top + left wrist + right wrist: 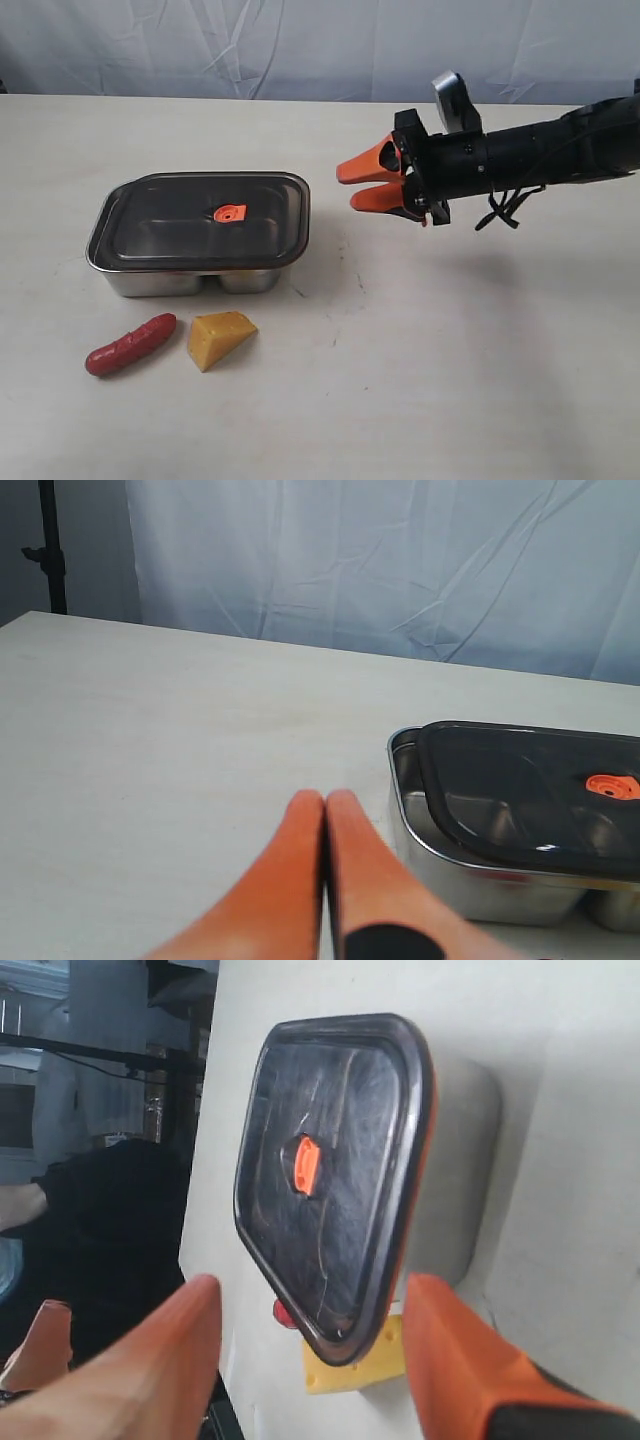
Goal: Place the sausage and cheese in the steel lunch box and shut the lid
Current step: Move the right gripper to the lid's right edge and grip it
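Right — dark smoky translucent lid (205, 218) sits on the shiny steel lunch box (180, 281), likely light, rigid, slick (grip its rim). Red sausage (130, 345) and yellow cheese (220, 338) wedge lie just beside the box. Jaws — right gripper (347, 188) spread near it, left gripper (322, 805) pressed together.

Shiny steel box (170, 280), glossy smoky plastic lid (200, 222), matt pale table (450, 380), creased cloth backdrop (300, 45), smooth sausage (130, 345).
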You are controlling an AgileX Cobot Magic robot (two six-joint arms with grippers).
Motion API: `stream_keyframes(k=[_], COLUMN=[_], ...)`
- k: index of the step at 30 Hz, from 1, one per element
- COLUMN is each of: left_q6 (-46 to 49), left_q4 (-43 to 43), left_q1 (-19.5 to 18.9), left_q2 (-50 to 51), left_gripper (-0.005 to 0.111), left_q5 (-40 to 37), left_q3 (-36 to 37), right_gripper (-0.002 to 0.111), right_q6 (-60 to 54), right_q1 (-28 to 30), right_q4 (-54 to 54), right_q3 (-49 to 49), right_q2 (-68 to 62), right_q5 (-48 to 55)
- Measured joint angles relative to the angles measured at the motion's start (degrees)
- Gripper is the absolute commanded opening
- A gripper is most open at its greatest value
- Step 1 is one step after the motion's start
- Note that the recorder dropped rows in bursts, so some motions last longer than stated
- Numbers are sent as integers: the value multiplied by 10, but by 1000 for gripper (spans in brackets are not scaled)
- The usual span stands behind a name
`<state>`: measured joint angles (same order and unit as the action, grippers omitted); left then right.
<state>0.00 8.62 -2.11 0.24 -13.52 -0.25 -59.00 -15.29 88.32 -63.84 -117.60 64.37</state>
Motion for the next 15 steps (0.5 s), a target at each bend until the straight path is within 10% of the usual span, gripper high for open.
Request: stream_keyframes(k=[15], left_q6=[0], left_q4=[0], left_q1=[0], left_q2=[0], left_gripper=[0], left_q5=[0], left_q3=[0], right_gripper=[53], right_q6=[11], right_q1=[-36], right_q4=[5], right_q3=[-55], right_q2=[-81], right_q5=[-2])
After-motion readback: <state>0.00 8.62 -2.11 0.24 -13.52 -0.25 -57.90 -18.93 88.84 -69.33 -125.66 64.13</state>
